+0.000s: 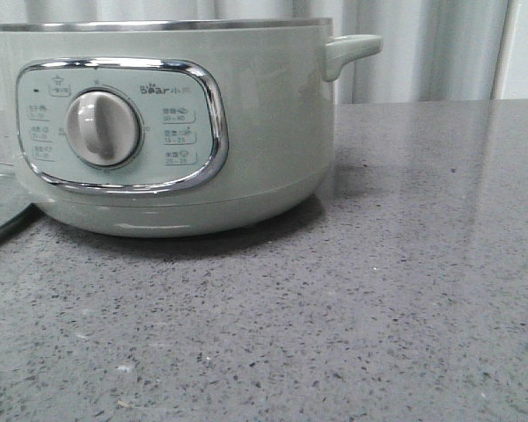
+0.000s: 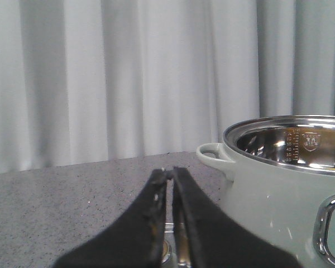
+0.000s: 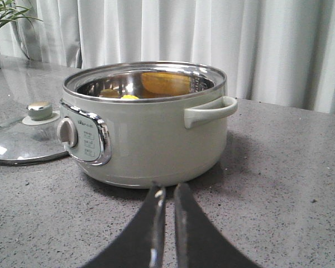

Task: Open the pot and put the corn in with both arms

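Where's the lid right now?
The glass lid lies flat on the table, knob up, just beside the pot on its dial side. In the front view only its edge shows at the far left.

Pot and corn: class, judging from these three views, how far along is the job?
Lid off: the glass lid lies on the counter beside the open pot. Yellow corn shows inside. Left gripper and right gripper are shut, empty. Apparently nothing remains.
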Robot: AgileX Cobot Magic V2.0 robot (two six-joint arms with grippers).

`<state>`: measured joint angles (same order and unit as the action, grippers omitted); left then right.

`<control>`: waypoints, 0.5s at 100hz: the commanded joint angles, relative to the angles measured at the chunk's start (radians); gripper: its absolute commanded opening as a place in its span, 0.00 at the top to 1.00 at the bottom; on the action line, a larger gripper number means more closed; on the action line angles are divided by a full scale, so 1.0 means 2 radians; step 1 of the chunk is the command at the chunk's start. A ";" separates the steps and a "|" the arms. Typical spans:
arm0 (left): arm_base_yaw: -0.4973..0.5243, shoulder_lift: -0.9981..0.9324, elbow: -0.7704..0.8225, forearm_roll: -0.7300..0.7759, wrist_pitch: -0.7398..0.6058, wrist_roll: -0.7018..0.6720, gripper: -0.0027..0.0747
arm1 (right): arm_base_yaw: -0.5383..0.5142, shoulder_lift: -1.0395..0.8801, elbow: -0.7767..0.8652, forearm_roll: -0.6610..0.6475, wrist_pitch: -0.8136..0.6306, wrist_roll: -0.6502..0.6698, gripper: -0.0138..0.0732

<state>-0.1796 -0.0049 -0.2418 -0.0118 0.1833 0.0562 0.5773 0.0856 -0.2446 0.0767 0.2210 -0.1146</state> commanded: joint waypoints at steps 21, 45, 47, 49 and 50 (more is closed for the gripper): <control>0.000 -0.015 0.049 -0.009 -0.082 -0.005 0.99 | -0.001 0.005 -0.013 -0.003 -0.041 -0.006 0.90; 0.022 -0.016 0.118 -0.013 -0.103 -0.005 0.99 | -0.001 0.005 -0.013 -0.003 -0.041 -0.006 0.90; 0.025 -0.016 0.124 -0.013 -0.107 -0.005 0.99 | -0.001 0.005 -0.013 -0.003 -0.041 -0.006 0.90; 0.026 -0.017 0.126 -0.013 -0.107 -0.005 0.99 | -0.001 0.005 -0.013 -0.003 -0.041 -0.006 0.90; 0.027 -0.017 0.126 -0.013 -0.103 -0.005 0.99 | -0.001 0.005 -0.013 -0.003 -0.041 -0.006 0.90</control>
<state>-0.1431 -0.0049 0.0029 -0.0246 0.0821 0.0562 0.5773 0.0856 -0.2446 0.0767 0.2210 -0.1146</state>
